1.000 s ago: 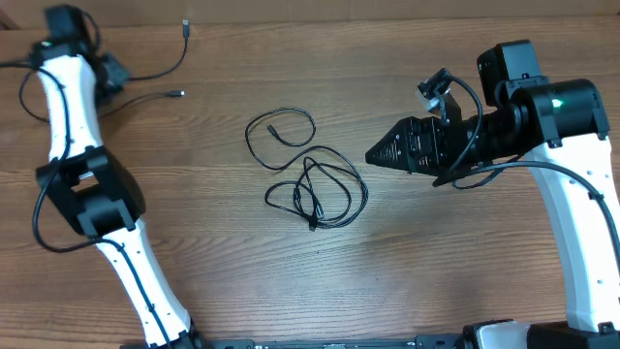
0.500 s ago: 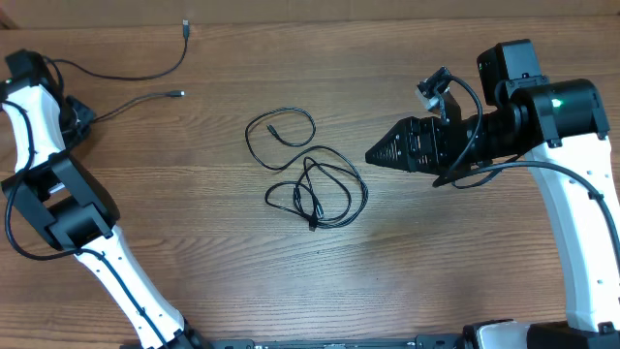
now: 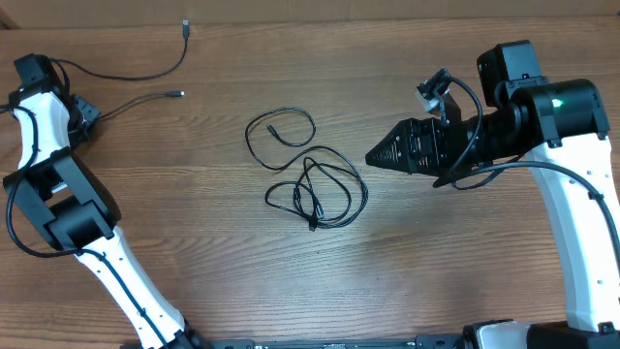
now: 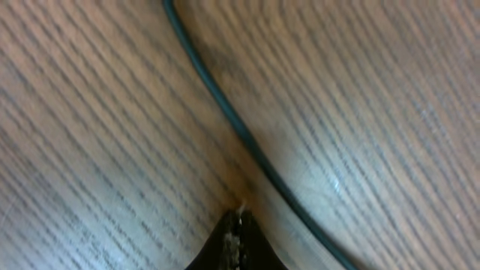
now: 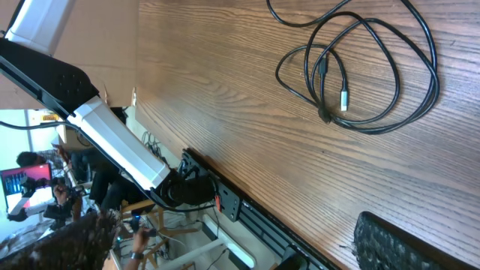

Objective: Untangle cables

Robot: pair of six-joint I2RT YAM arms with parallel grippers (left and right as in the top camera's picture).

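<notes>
A tangle of thin black cables (image 3: 312,179) lies at the table's middle, with a loop (image 3: 279,134) to its upper left; it shows in the right wrist view (image 5: 352,67) with a silvery plug (image 5: 344,100). One separate cable lies at the top left, one (image 3: 145,70) stretch curving to a plug at the back, one (image 3: 145,99) ending in a silvery plug. My left gripper (image 3: 81,114) is shut, its tip (image 4: 238,223) on the wood just beside a cable (image 4: 225,105). My right gripper (image 3: 373,155) hangs right of the tangle, open and empty.
The table's front edge with a black rail (image 5: 240,214) shows in the right wrist view. The left arm's base link (image 3: 73,208) stands at the left, and the right arm (image 3: 572,194) at the right.
My left arm has swung from the table's top-left corner outward to the left, then back a little toward the cable end. The right arm and the central tangle have not moved.
</notes>
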